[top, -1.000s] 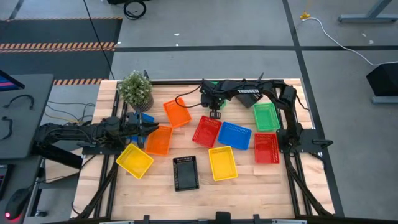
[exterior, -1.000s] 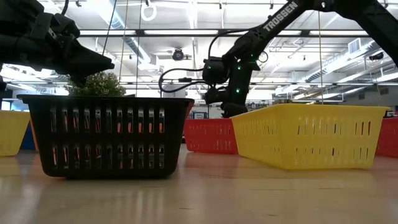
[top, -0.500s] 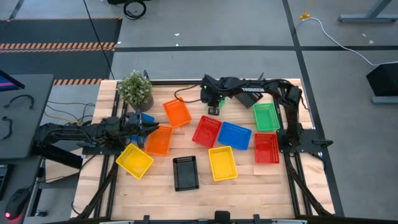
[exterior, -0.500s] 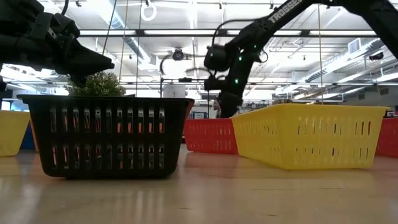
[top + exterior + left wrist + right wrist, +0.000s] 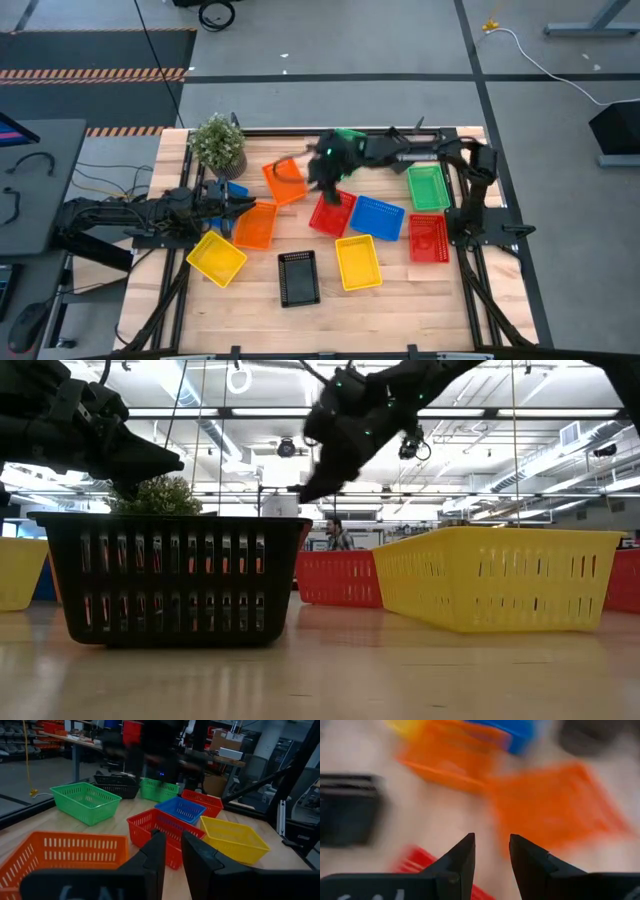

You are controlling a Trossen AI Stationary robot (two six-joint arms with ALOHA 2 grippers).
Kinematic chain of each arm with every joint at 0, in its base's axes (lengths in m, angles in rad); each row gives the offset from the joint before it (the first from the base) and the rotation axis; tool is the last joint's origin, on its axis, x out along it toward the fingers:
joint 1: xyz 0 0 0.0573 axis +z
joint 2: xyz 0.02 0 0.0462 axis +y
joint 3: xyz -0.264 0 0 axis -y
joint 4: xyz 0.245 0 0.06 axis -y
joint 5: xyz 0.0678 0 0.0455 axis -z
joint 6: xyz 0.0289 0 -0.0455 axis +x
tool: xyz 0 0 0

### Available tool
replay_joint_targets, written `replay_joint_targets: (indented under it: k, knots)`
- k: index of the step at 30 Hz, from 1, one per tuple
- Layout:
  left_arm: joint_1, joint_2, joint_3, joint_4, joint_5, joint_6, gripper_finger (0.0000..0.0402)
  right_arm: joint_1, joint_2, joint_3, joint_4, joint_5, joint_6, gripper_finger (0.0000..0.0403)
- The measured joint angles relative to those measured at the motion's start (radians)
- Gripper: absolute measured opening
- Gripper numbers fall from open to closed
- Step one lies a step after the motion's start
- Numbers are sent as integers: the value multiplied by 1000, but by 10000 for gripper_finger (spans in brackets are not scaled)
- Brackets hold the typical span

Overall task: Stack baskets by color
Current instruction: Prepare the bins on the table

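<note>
At the front of the wooden desk [image 5: 400,300] sit a black mesh-sided plastic basket [image 5: 298,277] and a yellow mesh-sided plastic basket [image 5: 357,262], with a second yellow basket [image 5: 216,257] off to the left; none of these is stacked, so most of the sorting looks undone. Just behind them the left end effector [image 5: 240,205] is held up beside an orange mesh-sided plastic basket [image 5: 255,225], its fingers [image 5: 155,852] only narrowly apart with nothing seen between them. Farther back, the right end effector [image 5: 322,180] is above the gap between a second orange basket [image 5: 285,182] and a red mesh-sided plastic basket [image 5: 331,212], its fingers plainly apart and empty. The main risk, as I judge it, is crowding: the red basket touches a blue mesh-sided plastic basket [image 5: 377,217], so a descent slightly off line could catch the wrong rim or shove both. A thin mesh wall may also slip from a shallow pinch (these trays look light) and drop tilted. If the target is the orange pair, both arms would be reaching into one area and could clash. A second red basket [image 5: 429,237] and a green mesh-sided plastic basket [image 5: 428,187] lie close together at the right. At the back, the potted green plant [image 5: 218,143] stands close enough to be knocked by a wide swing.
</note>
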Motion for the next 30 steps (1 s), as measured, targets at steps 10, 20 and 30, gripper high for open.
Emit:
replay_joint_targets:
  k: [10, 20, 30]
  knots:
    - [0, 0, 0, 1, 0, 1, 69, 133, 187, 72, 193, 311, -119, 132]
    - [0, 0, 0, 4, 0, 1, 69, 110, 325, 224, 38, 336, -125, 141]
    - [0, 0, 0, 4, 0, 1, 62, 93, 352, 229, 14, 332, -120, 62]
